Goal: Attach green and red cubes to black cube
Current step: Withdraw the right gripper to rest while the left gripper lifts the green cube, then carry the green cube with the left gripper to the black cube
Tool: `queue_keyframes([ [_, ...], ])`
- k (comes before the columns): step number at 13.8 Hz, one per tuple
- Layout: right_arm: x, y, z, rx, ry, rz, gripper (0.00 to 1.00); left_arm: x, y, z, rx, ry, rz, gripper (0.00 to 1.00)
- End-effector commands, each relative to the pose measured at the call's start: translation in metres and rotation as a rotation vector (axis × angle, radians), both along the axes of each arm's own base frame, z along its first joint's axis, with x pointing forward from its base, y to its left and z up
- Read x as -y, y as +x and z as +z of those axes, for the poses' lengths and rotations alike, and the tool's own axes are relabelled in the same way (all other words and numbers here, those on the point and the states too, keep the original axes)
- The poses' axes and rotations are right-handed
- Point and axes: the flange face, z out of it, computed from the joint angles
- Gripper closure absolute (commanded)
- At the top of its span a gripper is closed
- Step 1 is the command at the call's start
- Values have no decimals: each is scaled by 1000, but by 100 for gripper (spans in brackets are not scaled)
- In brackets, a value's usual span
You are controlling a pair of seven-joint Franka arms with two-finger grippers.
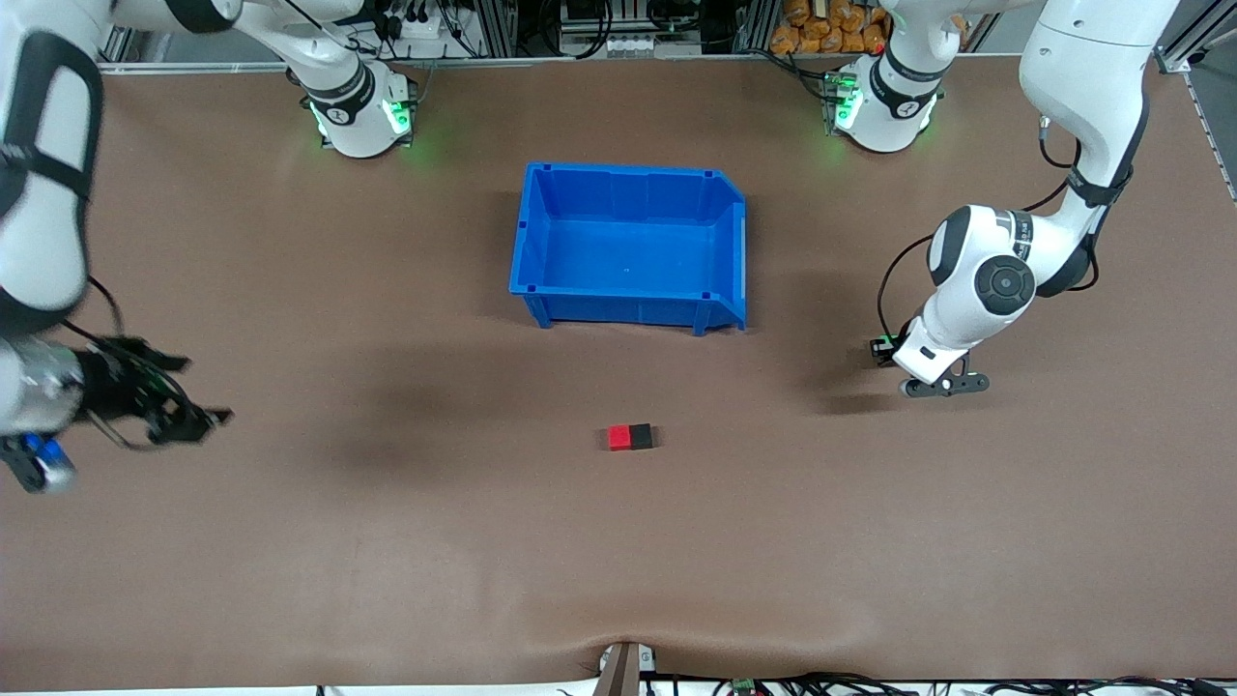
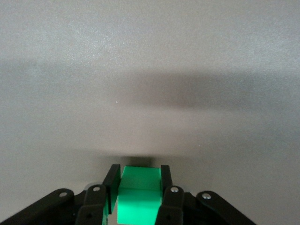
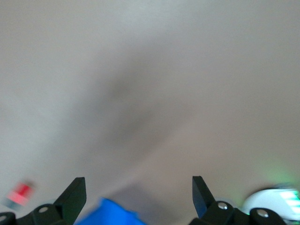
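Note:
The red cube [image 1: 619, 438] and the black cube [image 1: 642, 437] sit side by side and touching on the brown table, nearer to the front camera than the blue bin. My left gripper [image 2: 139, 180] is shut on the green cube [image 2: 139, 194], low over bare table toward the left arm's end [image 1: 885, 349]. The hand hides the green cube in the front view. My right gripper [image 1: 198, 420] is open and empty toward the right arm's end of the table. Its wide-apart fingers [image 3: 75, 192] frame bare table, and the red cube [image 3: 21, 193] shows blurred at the edge.
The blue bin [image 1: 534, 253] stands open in the middle of the table, nearer to the robots' bases than the joined cubes. A corner of the bin [image 3: 110, 214] shows in the right wrist view, as does a white robot base [image 3: 274, 201].

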Motion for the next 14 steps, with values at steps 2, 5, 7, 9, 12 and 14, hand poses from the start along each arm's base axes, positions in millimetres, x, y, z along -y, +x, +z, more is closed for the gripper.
queue_keyframes([
  [2,22,-40,52,60,41,386,0,4,14,14,49,5,43,100],
  [5,33,-70,65,83,69,434,0,6,32,33,100,-2,121,100],
  [7,31,-89,61,172,6,450,0,3,44,43,128,-11,200,100],
  [9,26,-119,43,231,-21,468,0,5,54,47,143,-23,294,100],
  [12,25,-127,42,255,-26,484,0,25,68,53,167,-43,497,100],
  [14,13,-104,97,266,-125,533,0,52,75,54,168,-55,621,100],
])
